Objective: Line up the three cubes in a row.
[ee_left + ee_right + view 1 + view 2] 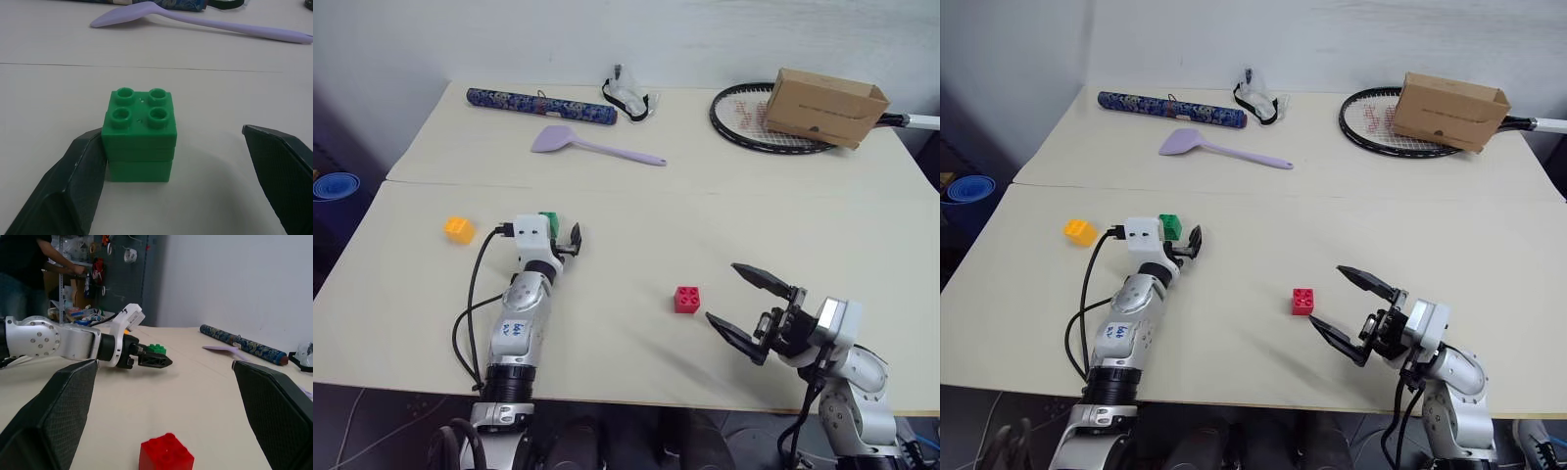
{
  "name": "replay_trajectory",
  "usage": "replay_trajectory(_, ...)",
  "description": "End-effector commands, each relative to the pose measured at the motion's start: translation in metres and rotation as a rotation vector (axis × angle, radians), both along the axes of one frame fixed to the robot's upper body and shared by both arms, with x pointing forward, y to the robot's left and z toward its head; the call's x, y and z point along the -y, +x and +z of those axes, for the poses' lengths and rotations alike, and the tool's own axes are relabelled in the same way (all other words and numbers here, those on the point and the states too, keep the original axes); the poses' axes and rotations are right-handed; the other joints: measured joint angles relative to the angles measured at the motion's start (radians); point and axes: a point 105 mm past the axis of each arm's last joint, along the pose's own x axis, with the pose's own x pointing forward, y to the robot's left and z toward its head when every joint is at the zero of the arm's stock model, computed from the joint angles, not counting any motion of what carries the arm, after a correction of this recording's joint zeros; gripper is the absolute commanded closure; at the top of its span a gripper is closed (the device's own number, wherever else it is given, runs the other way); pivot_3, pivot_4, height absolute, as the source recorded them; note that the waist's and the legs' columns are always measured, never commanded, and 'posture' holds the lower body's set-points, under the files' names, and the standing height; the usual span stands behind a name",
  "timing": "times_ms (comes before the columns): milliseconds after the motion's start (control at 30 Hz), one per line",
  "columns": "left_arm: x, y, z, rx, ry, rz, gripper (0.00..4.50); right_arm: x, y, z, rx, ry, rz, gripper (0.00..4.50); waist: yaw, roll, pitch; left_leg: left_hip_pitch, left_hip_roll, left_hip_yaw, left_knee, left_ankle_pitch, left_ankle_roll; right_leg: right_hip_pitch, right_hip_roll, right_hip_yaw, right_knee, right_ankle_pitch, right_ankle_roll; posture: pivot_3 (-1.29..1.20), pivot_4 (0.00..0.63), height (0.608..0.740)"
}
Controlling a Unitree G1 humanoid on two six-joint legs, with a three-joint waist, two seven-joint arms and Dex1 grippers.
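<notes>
The left arm's silver casing carries a small white sticker with blue handwriting. Its left gripper (1187, 242) lies level on the cream table (636, 196), jaws spread wide around the green studded plastic cube (140, 134); the wrist view shows one black finger (73, 181) touching the cube's side and the other standing apart, which the head views hide. The orange-yellow studded cube (459, 229) sits at nine o'clock of the green one. The red studded cube (686, 300) sits well apart, toward four o'clock. The right gripper (742, 307) hovers released just beside it. The right wrist view catches a person (29, 264) beyond the table.
</notes>
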Motion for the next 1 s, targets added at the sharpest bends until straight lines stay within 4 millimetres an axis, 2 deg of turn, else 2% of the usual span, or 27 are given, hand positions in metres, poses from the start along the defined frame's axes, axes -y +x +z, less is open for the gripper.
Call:
replay_trajectory(33,0.003,0.003,0.016,0.071,0.015,0.003,0.61,0.006,-0.006,-0.005,0.022,0.005,-0.006,0.0,0.0,0.0,0.0,0.0,0.0,0.0,0.0,0.0,0.0,0.0,0.0,0.0,0.0,0.0,0.0,0.0,0.15,0.74)
replay_trajectory(233,-0.004,0.002,0.01,0.053,0.014,0.029,2.53,0.011,-0.014,-0.019,0.007,-0.004,-0.007,0.0,0.0,0.0,0.0,0.0,0.0,0.0,0.0,0.0,0.0,0.0,0.0,0.0,0.0,0.0,0.0,0.0,0.15,0.74)
replay_trajectory(300,-0.006,0.001,0.008,0.045,0.005,0.031,3.02,0.013,-0.016,-0.023,0.002,-0.004,-0.008,0.0,0.0,0.0,0.0,0.0,0.0,0.0,0.0,0.0,0.0,0.001,-0.001,0.0,0.0,0.0,0.0,0.0,0.15,0.74)
replay_trajectory(400,-0.007,-0.001,0.012,0.072,-0.004,-0.02,3.01,0.013,-0.015,-0.023,0.003,-0.005,-0.011,0.0,0.0,0.0,0.0,0.0,0.0,-0.001,0.0,0.0,0.0,0.001,-0.001,0.0,0.0,0.0,0.0,0.0,0.15,0.74)
replay_trajectory(467,-0.009,-0.004,0.024,0.127,-0.043,-0.11,3.01,0.014,-0.015,-0.022,0.006,-0.007,-0.017,0.0,-0.002,0.0,0.0,0.001,0.0,-0.001,0.0,0.0,0.0,0.001,-0.001,0.0,0.0,0.0,0.0,0.0,0.15,0.74)
replay_trajectory(533,-0.006,-0.012,0.042,0.199,-0.062,-0.301,3.01,0.015,-0.013,-0.021,0.01,-0.013,-0.027,0.0,-0.003,0.0,0.0,0.001,0.0,-0.001,0.0,0.0,-0.001,0.0,-0.001,0.0,0.0,0.0,0.0,0.0,0.15,0.74)
replay_trajectory(600,0.001,-0.028,0.057,0.245,-0.011,-0.569,3.01,0.019,-0.012,-0.019,0.011,-0.024,-0.04,0.0,-0.005,0.0,0.0,0.0,0.0,-0.001,0.0,0.001,-0.001,0.0,-0.001,-0.001,0.001,0.0,0.0,0.0,0.15,0.74)
replay_trajectory(667,0.007,-0.048,0.061,0.242,0.068,-0.824,3.01,0.024,-0.012,-0.017,0.009,-0.038,-0.047,0.0,-0.006,0.0,0.0,0.0,0.0,-0.001,0.0,0.001,-0.002,0.0,0.0,-0.001,0.001,0.0,0.0,0.0,0.15,0.74)
replay_trajectory(733,0.011,-0.07,0.055,0.18,0.184,-1.082,3.01,0.028,-0.016,-0.015,0.001,-0.062,-0.048,0.0,-0.005,0.001,0.0,0.0,0.0,-0.001,0.001,0.001,-0.002,0.0,0.0,0.0,0.001,0.0,-0.001,0.0,0.15,0.74)
replay_trajectory(767,0.01,-0.075,0.052,0.151,0.223,-1.153,3.01,0.029,-0.018,-0.014,-0.002,-0.071,-0.046,0.0,-0.002,0.001,0.0,0.0,0.0,-0.001,0.001,0.001,-0.002,0.0,0.0,0.0,0.001,0.0,-0.001,0.0,0.15,0.74)
replay_trajectory(800,0.009,-0.078,0.05,0.134,0.244,-1.188,3.01,0.03,-0.019,-0.013,-0.005,-0.077,-0.044,0.0,0.0,0.001,0.0,0.0,0.0,-0.001,0.001,0.001,-0.002,0.0,0.0,-0.001,0.001,0.0,-0.001,0.0,0.15,0.74)
replay_trajectory(900,0.019,-0.092,0.027,0.053,0.42,-1.455,3.01,0.033,-0.029,-0.007,-0.02,-0.125,-0.04,0.0,0.006,0.001,0.0,0.0,-0.002,-0.002,0.001,0.001,-0.001,0.001,-0.001,-0.001,0.0,0.0,-0.001,0.0,0.15,0.74)
replay_trajectory(1000,0.032,-0.092,0.016,0.044,0.473,-1.58,3.01,0.033,-0.034,0.0,-0.027,-0.139,-0.044,0.0,0.003,0.001,0.0,0.0,-0.002,-0.002,0.001,0.001,-0.001,0.001,-0.001,-0.001,0.0,0.0,0.0,0.0,0.15,0.74)
